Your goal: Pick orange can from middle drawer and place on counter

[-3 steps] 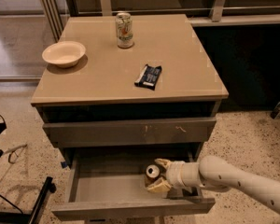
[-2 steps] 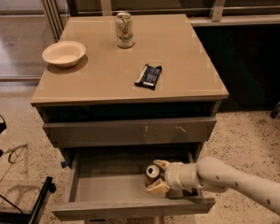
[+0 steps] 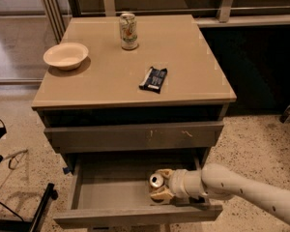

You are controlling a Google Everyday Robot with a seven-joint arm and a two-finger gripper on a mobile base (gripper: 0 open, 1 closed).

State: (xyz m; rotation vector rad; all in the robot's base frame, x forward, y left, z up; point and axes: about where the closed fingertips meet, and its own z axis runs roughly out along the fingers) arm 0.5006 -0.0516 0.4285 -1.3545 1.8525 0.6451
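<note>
Gripper (image 3: 158,184) sits inside the open middle drawer (image 3: 111,192). Fingers (image 3: 163,195) are closing around the orange can (image 3: 156,180), one on each side, not yet gripping it.

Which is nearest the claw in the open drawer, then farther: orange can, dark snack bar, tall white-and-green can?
1. Orange can, at the claw, inside the drawer.
2. Snack bar, middle of the counter.
3. White-and-green can, back of the counter.

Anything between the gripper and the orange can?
Nothing: in the camera view the gripper sits right around the orange can inside the open middle drawer.
</note>
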